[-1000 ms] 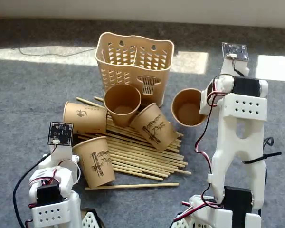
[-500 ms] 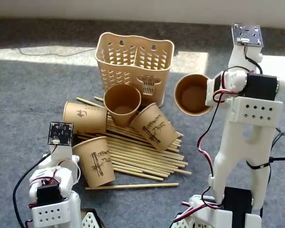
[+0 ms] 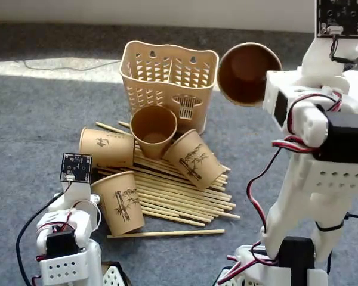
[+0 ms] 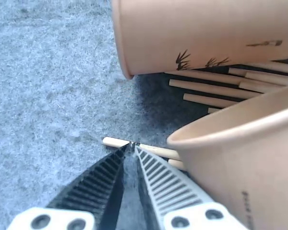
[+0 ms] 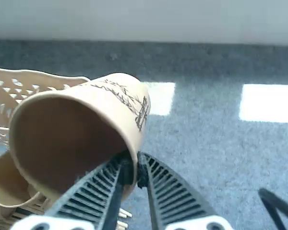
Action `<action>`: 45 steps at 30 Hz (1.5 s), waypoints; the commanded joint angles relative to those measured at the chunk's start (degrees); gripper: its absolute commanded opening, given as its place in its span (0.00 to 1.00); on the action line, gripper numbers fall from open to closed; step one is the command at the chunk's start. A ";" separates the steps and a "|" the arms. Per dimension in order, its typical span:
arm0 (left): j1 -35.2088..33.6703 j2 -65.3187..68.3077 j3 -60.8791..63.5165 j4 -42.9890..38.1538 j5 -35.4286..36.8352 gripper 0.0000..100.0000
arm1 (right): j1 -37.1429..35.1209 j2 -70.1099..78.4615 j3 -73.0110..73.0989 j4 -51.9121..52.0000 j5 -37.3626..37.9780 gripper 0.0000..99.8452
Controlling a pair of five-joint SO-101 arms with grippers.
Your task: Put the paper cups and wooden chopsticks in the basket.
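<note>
Paper cup (image 5: 77, 139) — wall pinched between right fingers (image 5: 91, 191), seemingly at the rim.

R tool (image 5: 133, 165) raised, pinching cup (image 5: 72, 129) rim; L tool (image 4: 133, 146) low, shut.

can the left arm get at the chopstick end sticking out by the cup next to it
Probably yes: the left tool sits right over that chopstick end, with bare carpet on one side. It looks shut, and the paper cup crowds the other side.

One cup (image 3: 247, 72) hangs beside the basket (image 3: 161, 89), four cups (image 3: 153, 128) among chopsticks (image 3: 185, 199).
</note>
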 commanded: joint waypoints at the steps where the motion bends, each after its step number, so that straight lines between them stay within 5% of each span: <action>1: -0.57 -0.48 0.57 -0.88 -0.09 0.02 | -5.49 -1.98 -5.05 -1.98 0.26 0.01; 14: -0.75 -0.48 0.57 -0.88 -0.09 0.02 | -13.93 8.57 -4.26 -9.89 -5.54 0.01; 28: -0.75 -0.48 0.57 -0.88 -0.09 0.02 | -14.02 20.53 -4.35 -9.80 -8.09 0.01; 36: -0.75 -0.48 0.57 -0.88 -0.09 0.02 | -14.20 22.64 -4.44 -12.62 -8.09 0.19; 45: -0.75 -0.48 0.57 -0.88 -0.09 0.02 | -14.29 22.55 -4.53 -18.59 -8.18 0.20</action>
